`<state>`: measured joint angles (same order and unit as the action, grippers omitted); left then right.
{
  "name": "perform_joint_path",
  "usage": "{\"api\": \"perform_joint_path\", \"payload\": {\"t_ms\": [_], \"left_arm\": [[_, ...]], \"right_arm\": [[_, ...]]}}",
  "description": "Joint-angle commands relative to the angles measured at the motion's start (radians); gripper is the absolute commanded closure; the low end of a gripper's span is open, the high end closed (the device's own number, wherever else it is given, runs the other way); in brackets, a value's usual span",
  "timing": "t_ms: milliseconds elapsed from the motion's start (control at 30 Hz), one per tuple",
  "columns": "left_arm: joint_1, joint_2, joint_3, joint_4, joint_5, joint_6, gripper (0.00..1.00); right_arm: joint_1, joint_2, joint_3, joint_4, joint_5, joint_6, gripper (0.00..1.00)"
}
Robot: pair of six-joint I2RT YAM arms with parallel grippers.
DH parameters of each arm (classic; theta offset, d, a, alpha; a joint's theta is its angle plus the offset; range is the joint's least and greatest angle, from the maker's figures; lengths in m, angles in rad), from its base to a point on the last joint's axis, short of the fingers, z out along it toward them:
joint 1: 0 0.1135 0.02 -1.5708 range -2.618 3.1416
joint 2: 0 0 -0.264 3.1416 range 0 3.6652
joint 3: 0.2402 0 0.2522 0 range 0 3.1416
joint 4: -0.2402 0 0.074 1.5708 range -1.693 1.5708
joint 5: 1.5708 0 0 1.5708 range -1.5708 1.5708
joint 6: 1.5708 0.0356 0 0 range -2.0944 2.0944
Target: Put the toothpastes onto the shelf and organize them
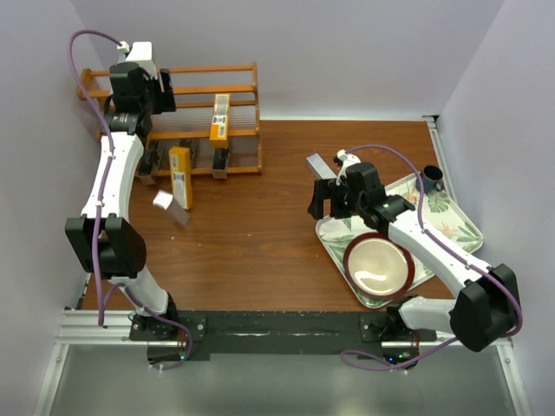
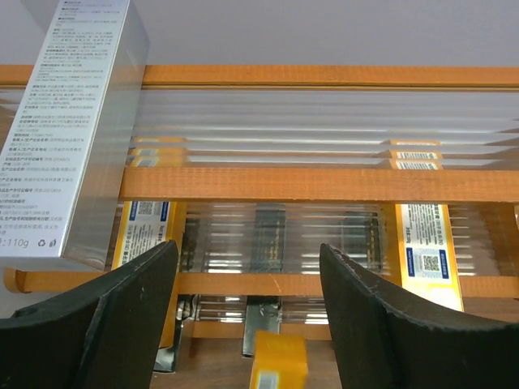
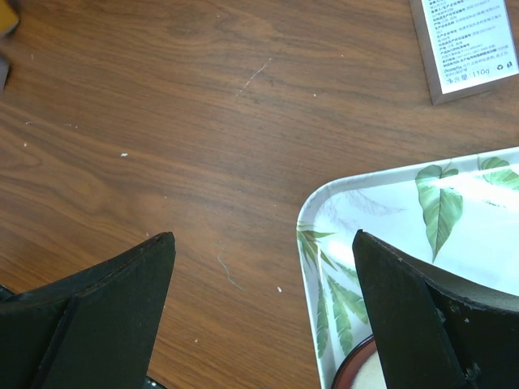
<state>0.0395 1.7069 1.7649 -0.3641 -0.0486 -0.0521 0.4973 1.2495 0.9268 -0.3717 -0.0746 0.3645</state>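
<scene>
Hanging spread and empty before the shelf (image 2: 324,182), the left jaws have a silver carton (image 2: 77,130) leaning just up-left. Several cartons (image 1: 220,118) are racked; a second silver carton (image 3: 466,44) lies on the desk (image 3: 162,121) beyond the wide-open right jaws.

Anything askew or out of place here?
Yes. A tilted silver carton leans against the shelf rails instead of lying in a tier. An orange carton juts past the bottom rail onto the table. Two more silver cartons lie loose there: one askew beside the left arm, one near the leaf tray.
</scene>
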Motion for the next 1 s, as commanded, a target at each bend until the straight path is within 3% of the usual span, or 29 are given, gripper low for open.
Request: {"api": "perform_joint_path", "payload": {"t_ms": [0, 133, 467, 567, 967], "left_arm": [[0.011, -0.087, 0.036, 0.001, 0.032, -0.032, 0.22], [0.011, -0.234, -0.109, 0.011, 0.068, -0.098, 0.18], [0.008, -0.65, -0.82, 0.111, 0.093, -0.14, 0.08], [0.007, -0.731, -0.964, 0.132, 0.052, -0.149, 0.06], [0.002, -0.691, -1.142, 0.128, 0.015, -0.158, 0.02]], "right_arm": [[0.003, -0.019, -0.005, 0.037, -0.025, -0.019, 0.05], [0.004, -0.013, -0.009, 0.05, -0.04, -0.025, 0.05], [0.006, -0.004, -0.014, 0.077, -0.102, -0.041, 0.05], [0.006, -0.012, -0.017, 0.086, -0.116, -0.044, 0.05], [0.014, -0.042, -0.031, 0.099, -0.119, -0.048, 0.05]]}}
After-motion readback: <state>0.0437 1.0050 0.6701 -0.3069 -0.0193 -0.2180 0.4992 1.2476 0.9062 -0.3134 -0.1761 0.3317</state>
